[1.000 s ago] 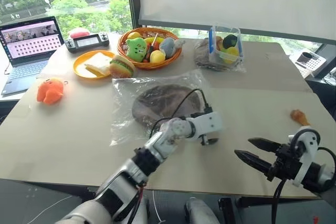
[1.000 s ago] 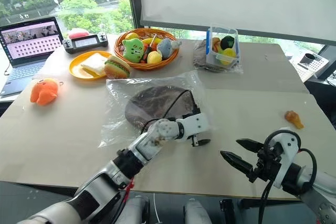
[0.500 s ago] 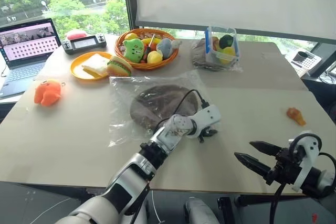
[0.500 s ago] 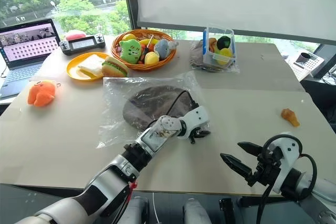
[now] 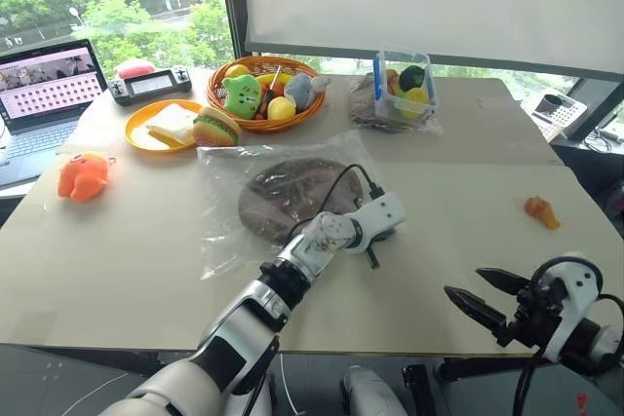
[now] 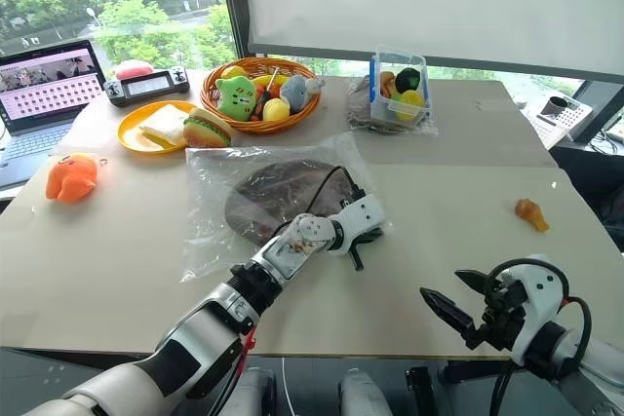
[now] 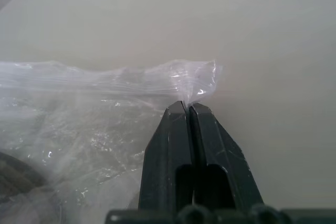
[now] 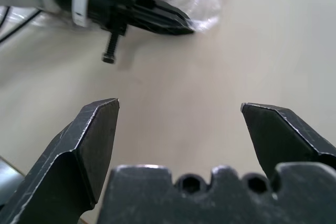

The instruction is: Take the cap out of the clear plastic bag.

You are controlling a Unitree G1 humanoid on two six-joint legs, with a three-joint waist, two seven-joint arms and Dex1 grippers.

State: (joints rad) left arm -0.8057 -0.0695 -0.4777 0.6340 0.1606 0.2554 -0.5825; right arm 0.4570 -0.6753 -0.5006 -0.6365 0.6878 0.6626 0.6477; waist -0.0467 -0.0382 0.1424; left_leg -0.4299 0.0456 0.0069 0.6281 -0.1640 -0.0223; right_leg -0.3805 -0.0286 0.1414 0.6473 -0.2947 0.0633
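Silver-and-black jointed left arm (image 5: 283, 284) with a white wrist, looping black cable, and black pointed fingers (image 7: 191, 145).

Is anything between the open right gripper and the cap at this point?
Yes. The cap lies inside the clear plastic bag, so the film covers it. The left gripper is shut on the bag's near corner. The right gripper hangs open over bare table, apart from the bag.

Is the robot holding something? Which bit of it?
Yes. The left gripper has its jaws shut on a corner of the clear plastic bag, with the cap inside. The right gripper is open and holds nothing.
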